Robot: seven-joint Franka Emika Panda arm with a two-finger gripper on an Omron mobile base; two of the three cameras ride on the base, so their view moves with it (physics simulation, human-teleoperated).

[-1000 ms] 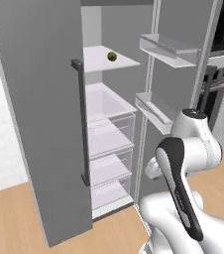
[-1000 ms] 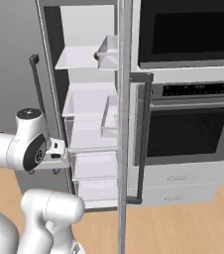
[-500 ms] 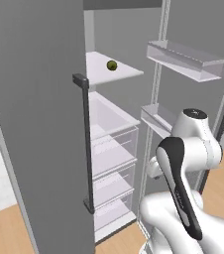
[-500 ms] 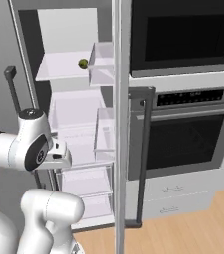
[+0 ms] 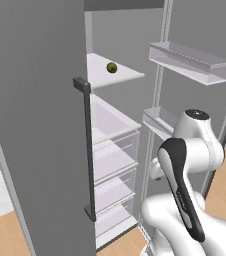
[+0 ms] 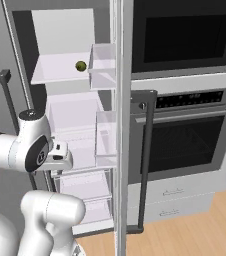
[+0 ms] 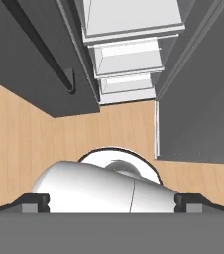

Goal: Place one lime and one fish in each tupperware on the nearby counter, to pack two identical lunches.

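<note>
The fridge (image 5: 45, 125) stands open, and 1 lime (image 5: 112, 67) sits on its upper shelf (image 5: 127, 76), toward 12 o'clock in the left base view and at about 11 o'clock in the right base view (image 6: 81, 66). It rests free on the bare shelf, apart from the door bins (image 5: 190, 62). Being a ball, it has no long axis and points no way in particular, so any approach angle suits it.

The gripper (image 7: 111, 201) looks down at the wood floor (image 7: 29, 144) and the lower drawers (image 7: 126, 57), its 2 fingertips (image 7: 37, 201) spread fully apart with nothing between them.

The step in hand seems to be reaching for that lime. To do it well, the arm should lift and turn the hand up to shelf height, enter between the door handle (image 5: 87, 150) and the bins without brushing either, and close gently so the ball does not roll back.
</note>
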